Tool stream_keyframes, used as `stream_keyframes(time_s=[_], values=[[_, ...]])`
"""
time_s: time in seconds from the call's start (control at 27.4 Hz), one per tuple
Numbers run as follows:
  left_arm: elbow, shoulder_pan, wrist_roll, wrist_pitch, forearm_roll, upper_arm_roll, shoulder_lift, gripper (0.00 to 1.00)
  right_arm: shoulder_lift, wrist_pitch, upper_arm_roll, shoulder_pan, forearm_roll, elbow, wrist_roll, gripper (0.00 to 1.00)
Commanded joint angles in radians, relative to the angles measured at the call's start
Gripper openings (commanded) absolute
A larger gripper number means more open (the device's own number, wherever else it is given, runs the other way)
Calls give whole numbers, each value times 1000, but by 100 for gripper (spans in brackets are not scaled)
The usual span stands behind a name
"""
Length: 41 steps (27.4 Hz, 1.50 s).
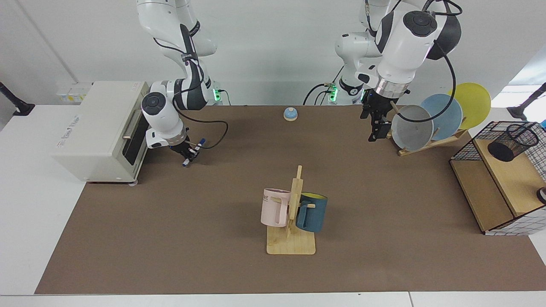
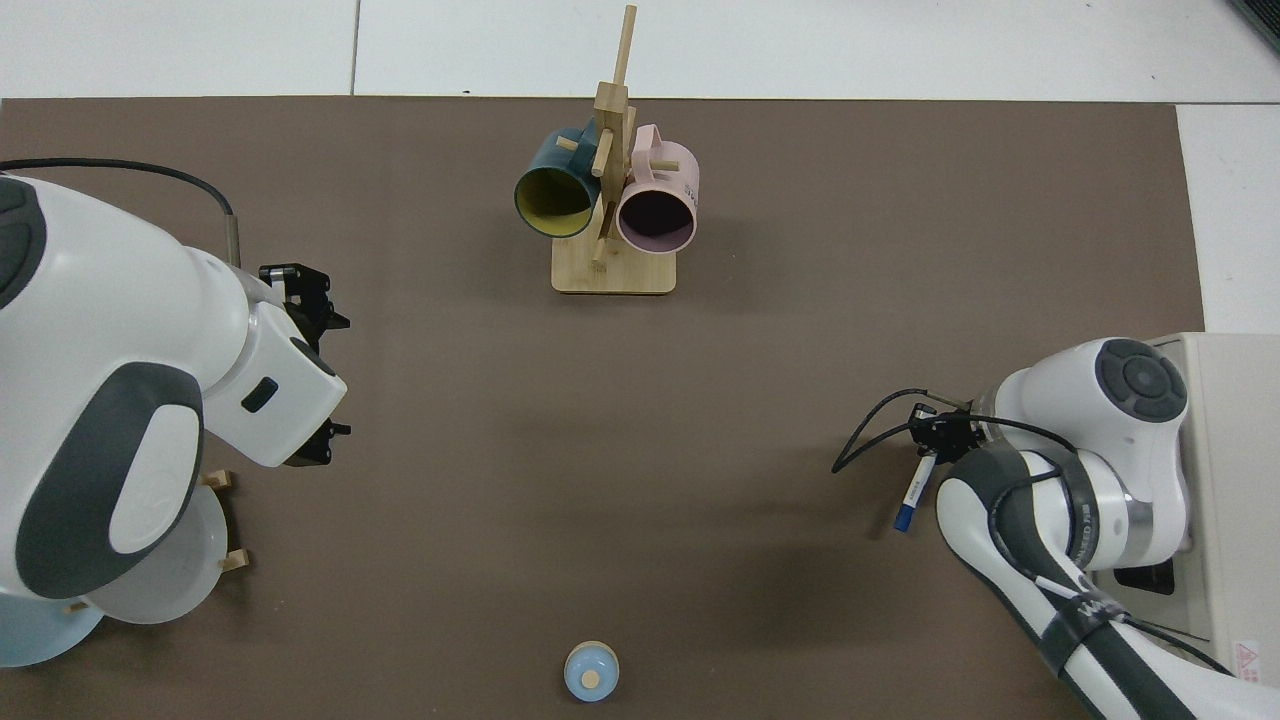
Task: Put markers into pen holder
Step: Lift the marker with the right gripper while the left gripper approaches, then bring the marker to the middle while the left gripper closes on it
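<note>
The brown mat (image 1: pixel 213 238) is taken as the landmark here. At its edge beside the right arm's base, a cream toaster oven (image 1: pixel 100 130) is seen. Off the opposite edge, a wire-grid basket with wooden shelves (image 1: pixel 497 187) is set, and on its upper shelf the pen holder (image 1: pixel 512 143) is standing upright, its mouth turned up; nothing can be made out inside it. Near the mat's middle, a wooden mug rack (image 1: pixel 292 238) is loaded with a pink mug (image 1: pixel 275 207) and a dark blue mug (image 1: pixel 312 212); from above, both mugs are shown empty. At the mat's back corner near the left arm, a plate rack (image 1: pixel 426 143) is filled with three plates on edge.

The left gripper (image 1: pixel 377 128) is hung above the mat just beside the plates, its jaws apart and holding nothing.

The right gripper (image 1: pixel 187 152) is poised low over the mat in front of the oven, its jaws clamped on the marker (image 1: pixel 193 152). The marker is held tilted off the mat, its long axis slanting, one blue end raised toward the mat's back and the other dipped toward the front.
</note>
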Motion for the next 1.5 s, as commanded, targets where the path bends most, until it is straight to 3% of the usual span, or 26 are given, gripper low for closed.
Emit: stream_keyframes(time_s=[0.0, 0.51, 0.77, 0.99, 1.24, 1.46], values=[[-66, -19, 9, 35, -39, 10, -49, 100, -26, -111, 19, 10, 79, 96, 185, 0], [-48, -31, -38, 55, -108, 5, -40, 100, -41, -166, 203, 24, 82, 249, 924, 0], [-25, -34, -64, 58, -174, 5, -31, 100, -35, -214, 220, 83, 76, 340, 1177, 0], [-36, -57, -135, 110, -177, -18, -34, 100, -23, -269, 277, 94, 67, 407, 1313, 0], [-68, -63, -218, 202, -177, -107, -35, 100, -5, -380, 294, 134, 37, 509, 1421, 0], [-105, -69, -222, 277, -211, -171, -25, 100, -5, -364, 304, 191, 20, 512, 1518, 0]])
